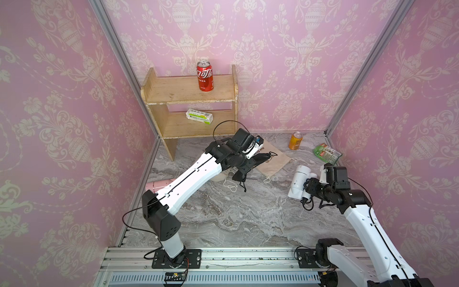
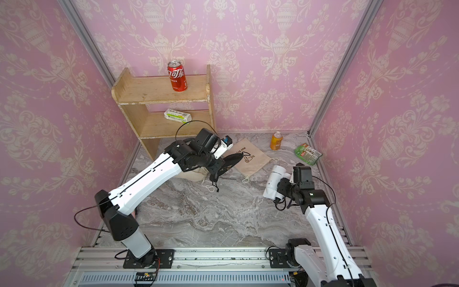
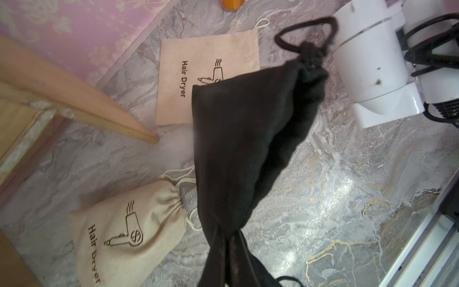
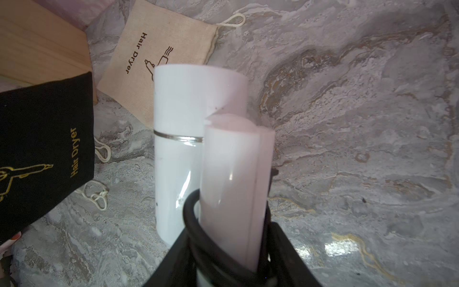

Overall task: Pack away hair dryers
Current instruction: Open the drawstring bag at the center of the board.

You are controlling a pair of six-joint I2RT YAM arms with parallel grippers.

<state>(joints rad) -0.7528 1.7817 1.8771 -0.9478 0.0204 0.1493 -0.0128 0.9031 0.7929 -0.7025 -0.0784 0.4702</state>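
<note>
Left end effector [image 3: 227, 251], pinched tight on the black pouch [image 3: 243, 139], leaves its mouth looking cinched. The white hair dryer [image 4: 178, 139], clamped by the right end effector [image 4: 231, 263], could jam outside or slip.

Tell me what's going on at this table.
The left pincer is shut on a black pouch, holding it off the table. The right pincer grips a white hair dryer by its folded handle and cord. A pink dryer lies by the left arm, one beige pouch is cinched and bulging, another lies flat.
</note>
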